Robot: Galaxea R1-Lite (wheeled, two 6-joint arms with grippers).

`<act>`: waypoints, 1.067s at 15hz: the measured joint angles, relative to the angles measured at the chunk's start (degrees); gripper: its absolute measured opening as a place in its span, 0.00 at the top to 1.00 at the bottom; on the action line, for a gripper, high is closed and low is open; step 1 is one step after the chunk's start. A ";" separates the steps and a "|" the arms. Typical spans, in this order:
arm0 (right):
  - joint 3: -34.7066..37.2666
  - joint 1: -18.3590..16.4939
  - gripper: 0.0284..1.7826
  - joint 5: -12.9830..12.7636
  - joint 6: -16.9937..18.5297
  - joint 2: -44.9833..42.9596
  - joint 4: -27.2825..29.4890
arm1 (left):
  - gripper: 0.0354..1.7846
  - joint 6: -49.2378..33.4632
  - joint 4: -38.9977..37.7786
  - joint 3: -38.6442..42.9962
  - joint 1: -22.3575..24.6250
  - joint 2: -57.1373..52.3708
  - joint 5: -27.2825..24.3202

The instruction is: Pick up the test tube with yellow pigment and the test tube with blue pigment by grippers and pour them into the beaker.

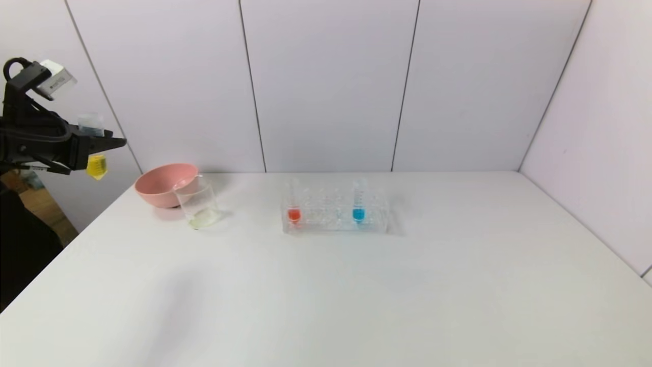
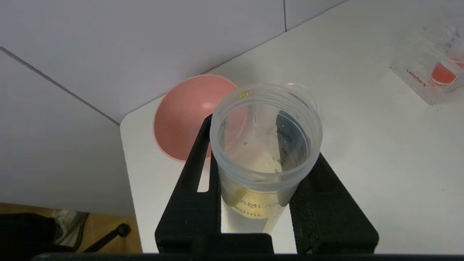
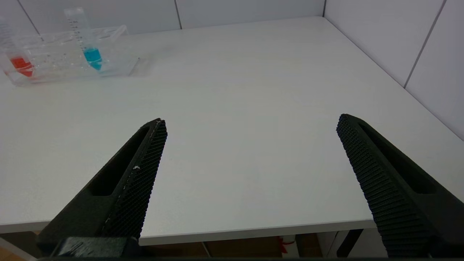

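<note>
At the far left edge of the head view, well above table height, the left gripper (image 1: pixel 97 148) is clamped on the test tube with yellow pigment (image 1: pixel 96 165), which hangs upright with its yellow tip below the fingers and its open mouth above them. The left wrist view looks straight down that open mouth (image 2: pixel 266 134), with the two black fingers (image 2: pixel 192 188) pressed against the tube's sides and yellow liquid still pooled low inside. The beaker (image 1: pixel 197 203) stands left of centre in the head view, just in front of the pink bowl (image 1: pixel 162 184) and touching or nearly touching it; a faint yellowish tint shows at its bottom, though whether that is poured pigment is hard to judge. The test tube with blue pigment (image 1: pixel 358 201) stands in the clear rack (image 1: pixel 333 216) at mid-frame, beside a tube of red-orange liquid (image 1: pixel 294 204). The right gripper (image 3: pixel 250 152) hovers well above table height, just off the table's near edge, its fingers spread wide and empty. So the yellow tube is lifted, but most of the pouring appears to remain, and the blue tube is untouched.
</note>
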 joint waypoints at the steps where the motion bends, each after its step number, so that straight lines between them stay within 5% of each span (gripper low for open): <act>1: 0.00 0.02 0.04 0.00 0.00 0.00 0.00 | 0.72 2.76 2.43 -2.13 0.52 0.68 -0.20; 9: 0.00 0.05 0.04 0.00 -0.01 0.00 0.00 | 0.72 33.61 28.14 -26.50 2.72 12.07 -2.29; 16: 0.00 0.00 0.04 0.00 0.02 0.00 0.02 | 0.72 48.63 39.06 -37.17 2.28 20.09 0.74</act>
